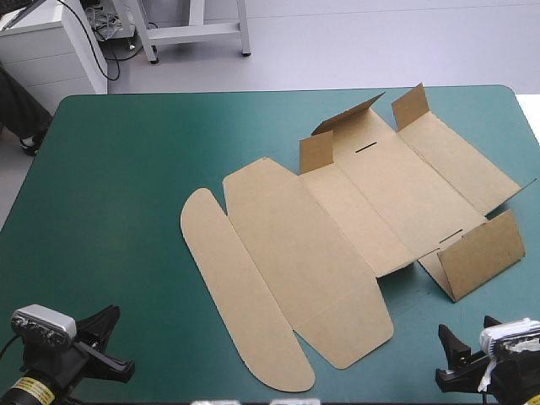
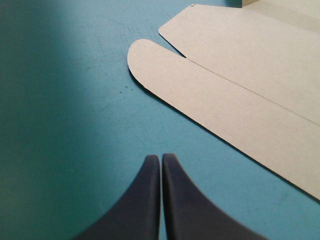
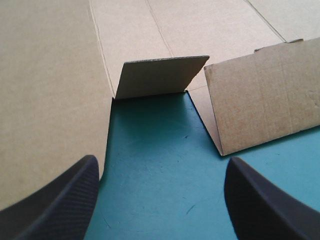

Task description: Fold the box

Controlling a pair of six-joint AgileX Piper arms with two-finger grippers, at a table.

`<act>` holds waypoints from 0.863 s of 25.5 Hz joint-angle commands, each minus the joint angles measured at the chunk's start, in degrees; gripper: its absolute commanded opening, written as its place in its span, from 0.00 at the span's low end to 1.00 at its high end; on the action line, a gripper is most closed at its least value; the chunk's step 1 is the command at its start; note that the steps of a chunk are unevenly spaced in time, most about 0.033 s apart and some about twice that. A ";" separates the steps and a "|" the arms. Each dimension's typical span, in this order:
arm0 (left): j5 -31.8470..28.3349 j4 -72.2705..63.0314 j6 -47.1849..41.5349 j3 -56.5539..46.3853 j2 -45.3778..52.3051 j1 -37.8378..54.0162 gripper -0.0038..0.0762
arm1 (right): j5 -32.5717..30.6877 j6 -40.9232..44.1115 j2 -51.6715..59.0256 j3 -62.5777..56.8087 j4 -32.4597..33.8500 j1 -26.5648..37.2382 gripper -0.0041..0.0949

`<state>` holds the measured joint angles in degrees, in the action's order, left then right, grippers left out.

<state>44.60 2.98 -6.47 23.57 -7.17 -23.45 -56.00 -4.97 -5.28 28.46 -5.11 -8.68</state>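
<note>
The brown box (image 1: 295,236) lies as a cut sheet spread mostly flat across the middle of the table, its long rounded flap (image 1: 236,295) toward the near left. Small flaps stand up at the far side (image 1: 317,152), and a larger wall (image 1: 481,253) is raised at the near right. My left gripper (image 1: 114,342) sits at the near left corner, shut and empty. In the left wrist view its fingertips (image 2: 161,157) meet short of the rounded flap (image 2: 210,95). My right gripper (image 1: 451,359) is open at the near right, and in the right wrist view (image 3: 161,160) it faces a small raised flap (image 3: 160,77) and the raised wall (image 3: 265,100).
The teal-green cover (image 1: 110,186) stretches wide to the left of the box. The raised wall at the near right stands close to the table's right edge (image 1: 533,152). The box's far flaps reach near the far edge.
</note>
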 commanded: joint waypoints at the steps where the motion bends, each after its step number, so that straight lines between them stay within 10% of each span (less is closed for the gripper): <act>1: -4.20 0.30 -0.15 1.37 -0.64 -0.14 0.04 | 5.15 8.31 -2.23 2.74 0.47 -0.15 0.70; 22: -4.20 0.30 -0.15 1.37 -0.64 -0.14 0.04 | 2.99 20.79 -47.32 21.48 -7.50 -0.15 0.65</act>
<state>44.60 2.98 -6.47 23.57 -7.17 -23.45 -55.88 14.45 -49.20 47.93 -11.69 -8.68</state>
